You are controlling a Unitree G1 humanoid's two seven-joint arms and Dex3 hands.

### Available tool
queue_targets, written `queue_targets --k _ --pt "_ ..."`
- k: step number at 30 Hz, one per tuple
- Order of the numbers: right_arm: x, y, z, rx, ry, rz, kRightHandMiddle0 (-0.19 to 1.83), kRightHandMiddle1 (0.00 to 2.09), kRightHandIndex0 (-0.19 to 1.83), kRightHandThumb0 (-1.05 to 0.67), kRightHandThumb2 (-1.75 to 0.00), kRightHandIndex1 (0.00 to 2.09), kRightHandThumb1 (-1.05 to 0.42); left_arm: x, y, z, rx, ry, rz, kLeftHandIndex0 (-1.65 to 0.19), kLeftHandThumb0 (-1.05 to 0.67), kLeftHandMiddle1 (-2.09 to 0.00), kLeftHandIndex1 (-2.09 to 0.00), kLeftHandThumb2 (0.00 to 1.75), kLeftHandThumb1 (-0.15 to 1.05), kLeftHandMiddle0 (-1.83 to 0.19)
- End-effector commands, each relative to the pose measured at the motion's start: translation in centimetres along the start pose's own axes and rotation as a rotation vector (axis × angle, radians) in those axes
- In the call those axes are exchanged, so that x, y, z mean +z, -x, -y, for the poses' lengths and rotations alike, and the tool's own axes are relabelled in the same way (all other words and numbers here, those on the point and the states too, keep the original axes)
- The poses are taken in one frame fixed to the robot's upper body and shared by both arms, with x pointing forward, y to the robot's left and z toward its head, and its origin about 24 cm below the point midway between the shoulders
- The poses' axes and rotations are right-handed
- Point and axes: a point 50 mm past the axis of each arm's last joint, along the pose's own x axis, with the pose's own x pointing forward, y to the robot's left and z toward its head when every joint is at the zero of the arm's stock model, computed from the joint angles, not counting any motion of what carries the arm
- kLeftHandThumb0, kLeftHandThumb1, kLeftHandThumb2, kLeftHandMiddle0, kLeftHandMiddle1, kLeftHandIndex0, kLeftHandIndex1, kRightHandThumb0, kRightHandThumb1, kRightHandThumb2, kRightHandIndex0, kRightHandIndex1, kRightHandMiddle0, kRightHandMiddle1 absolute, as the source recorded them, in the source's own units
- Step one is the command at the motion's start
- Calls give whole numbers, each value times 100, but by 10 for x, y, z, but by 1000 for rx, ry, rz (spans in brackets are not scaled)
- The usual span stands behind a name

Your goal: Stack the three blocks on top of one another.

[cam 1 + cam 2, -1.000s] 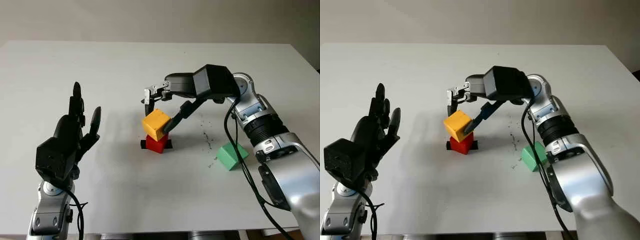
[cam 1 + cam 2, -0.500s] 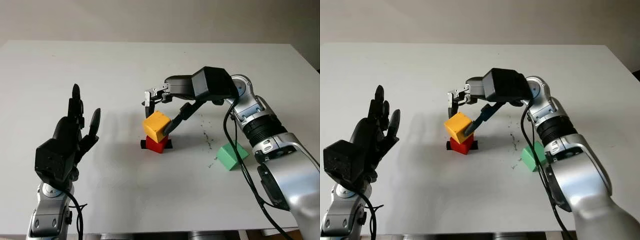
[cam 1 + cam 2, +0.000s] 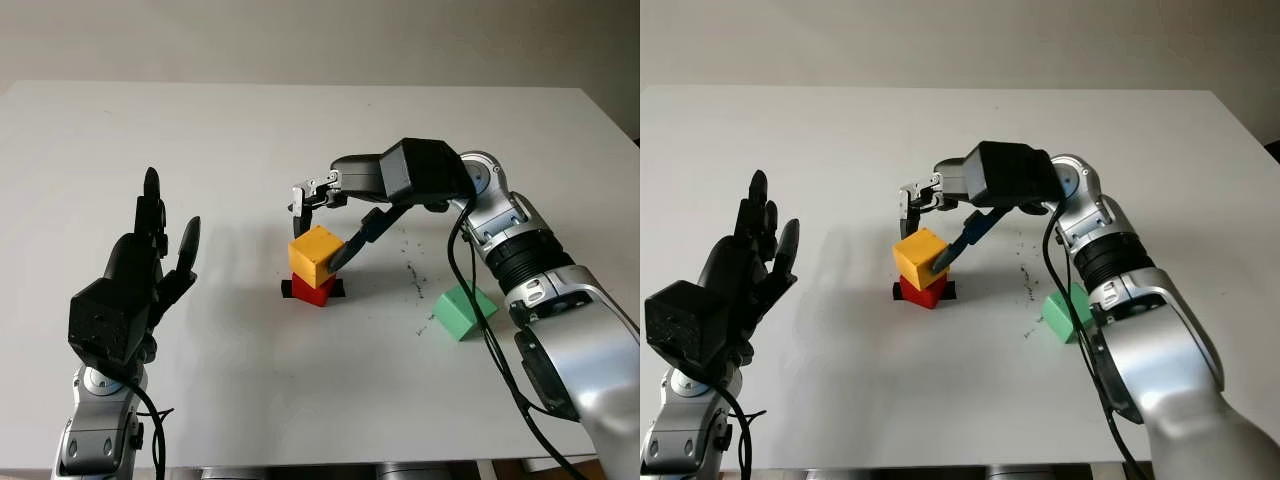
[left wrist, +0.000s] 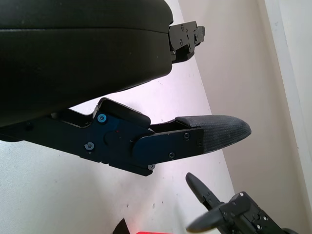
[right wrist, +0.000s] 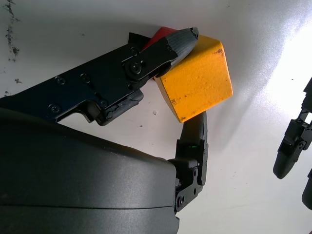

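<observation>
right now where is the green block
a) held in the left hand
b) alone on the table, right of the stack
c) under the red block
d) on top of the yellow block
b: the green block sits by itself on the table, right of the yellow block on the red block.

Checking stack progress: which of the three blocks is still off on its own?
The green block. It sits alone on the table beside the right arm, while the yellow block rests on the red block.
</observation>
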Motion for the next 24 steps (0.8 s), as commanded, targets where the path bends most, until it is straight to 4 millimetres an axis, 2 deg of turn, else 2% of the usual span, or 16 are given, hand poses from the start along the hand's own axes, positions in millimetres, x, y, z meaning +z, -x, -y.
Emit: queue_targets --k 1,10,17,20,24 --pt "5 3 6 -16 30 4 13 104 13 -65 -5 2 -85 3 1 0 2 0 14 17 -81 -5 -5 57 105 14" --pt "5 6 7 -29 56 -8 5 73 -2 -68 -5 2 -86 3 1 -1 -3 -13 15 17 -82 -5 -6 59 105 14" --pt "7 13 12 -25 52 -20 4 63 -7 -71 -5 2 -85 3 0 -1 -3 -5 19 16 -81 -5 -6 58 105 13" --pt "8 23 16 -24 54 -14 0 54 -12 -77 -5 2 -86 4 0 0 -1 8 21 16 -80 -5 -5 57 105 14" --pt "11 47 23 -112 11 15 3 42 -14 -72 -6 4 -86 3 1 1 3 7 14 17 -80 -5 -5 56 105 14"
